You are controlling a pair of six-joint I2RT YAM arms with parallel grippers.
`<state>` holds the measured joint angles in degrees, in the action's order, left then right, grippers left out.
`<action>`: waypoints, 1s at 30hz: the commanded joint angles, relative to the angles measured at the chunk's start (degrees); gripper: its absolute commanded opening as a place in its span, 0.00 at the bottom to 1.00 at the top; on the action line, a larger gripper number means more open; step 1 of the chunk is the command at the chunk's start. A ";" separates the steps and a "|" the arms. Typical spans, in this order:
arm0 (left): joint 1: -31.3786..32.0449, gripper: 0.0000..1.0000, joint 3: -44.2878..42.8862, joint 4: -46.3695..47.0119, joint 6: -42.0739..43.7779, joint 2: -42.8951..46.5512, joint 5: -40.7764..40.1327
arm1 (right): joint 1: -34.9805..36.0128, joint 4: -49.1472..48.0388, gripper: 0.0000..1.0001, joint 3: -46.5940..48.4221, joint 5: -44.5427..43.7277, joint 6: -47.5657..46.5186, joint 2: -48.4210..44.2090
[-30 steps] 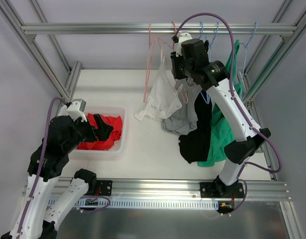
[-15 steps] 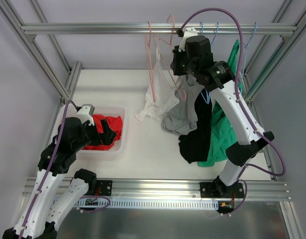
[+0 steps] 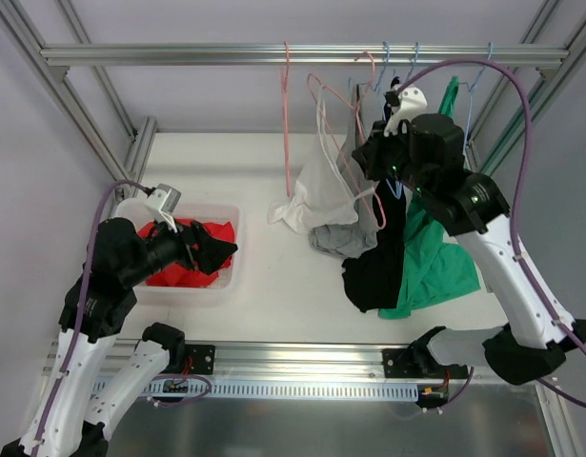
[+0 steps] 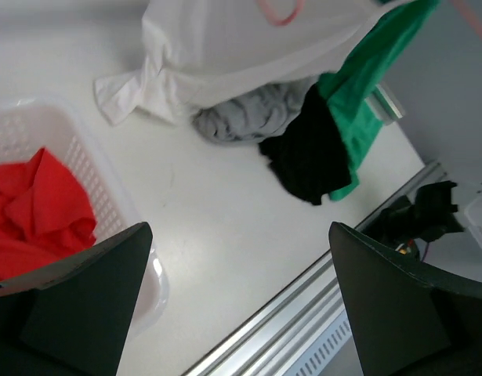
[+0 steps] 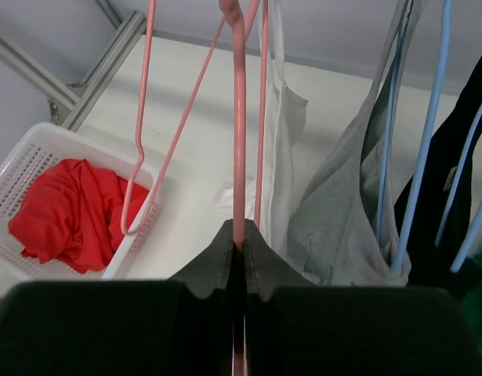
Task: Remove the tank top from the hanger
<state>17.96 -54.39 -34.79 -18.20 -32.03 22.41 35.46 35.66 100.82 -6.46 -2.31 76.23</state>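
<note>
The white tabletop [image 3: 264,286] sits under an aluminium rail [image 3: 178,54] from which thin wire hangers drop. The green [image 3: 431,271], black [image 3: 373,267] and grey [image 3: 335,238] garments hang bunched together on the right, on blue hangers [image 5: 429,133], their limp hems resting on the tabletop. The tank top [image 3: 321,186], thin white knit with narrow straps, hangs on the pink hanger [image 5: 239,141] just left of that bunch. Its long axis runs from the straps near the rail down and leftward to a crumpled hem lying on the tabletop. The right hand [image 5: 239,235] is at the hanger, its dark fingers pressed together on the slim pink wire, so the tank top lies directly below and ahead of it, straps closest. Whether the hook is on the rail I cannot tell. The left hand [image 4: 239,235] hovers with fingers spread wide and nothing between them, over the white mesh basket [image 3: 216,207] holding a rumpled red cloth [image 4: 37,211]. The tank top's hem lies across bare tabletop from it, well apart. Since the nearer right arm is busy holding the wire, I judge the pull falls to the left arm, reaching across to the hem and drawing it down off the hanger's shoulders. A second pink hanger [image 3: 286,114] hangs beside it, seemingly bare.
</note>
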 commanded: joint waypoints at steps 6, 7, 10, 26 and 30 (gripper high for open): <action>7.17 0.99 -18.08 15.27 -0.70 -12.42 6.34 | 0.31 1.94 0.00 -12.48 13.04 0.20 -20.91; 10.31 0.99 -20.03 15.27 -0.35 -16.27 5.28 | 0.22 3.61 0.00 -14.31 13.75 0.28 -22.94; 16.47 0.99 -26.98 15.36 2.80 -23.30 -0.77 | 0.31 9.67 0.00 -18.36 16.21 1.07 -31.64; 42.95 0.53 -49.14 16.59 13.54 -51.02 -25.22 | 0.31 24.11 0.00 -11.43 16.12 2.13 -43.35; 43.04 0.36 -49.14 17.12 13.71 -53.22 -26.98 | 0.22 24.46 0.00 -10.73 16.74 2.13 -43.88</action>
<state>60.45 -101.01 -20.73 -6.04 -85.17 -2.07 35.48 60.90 87.83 9.69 -0.67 33.30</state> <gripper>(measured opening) 0.379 0.043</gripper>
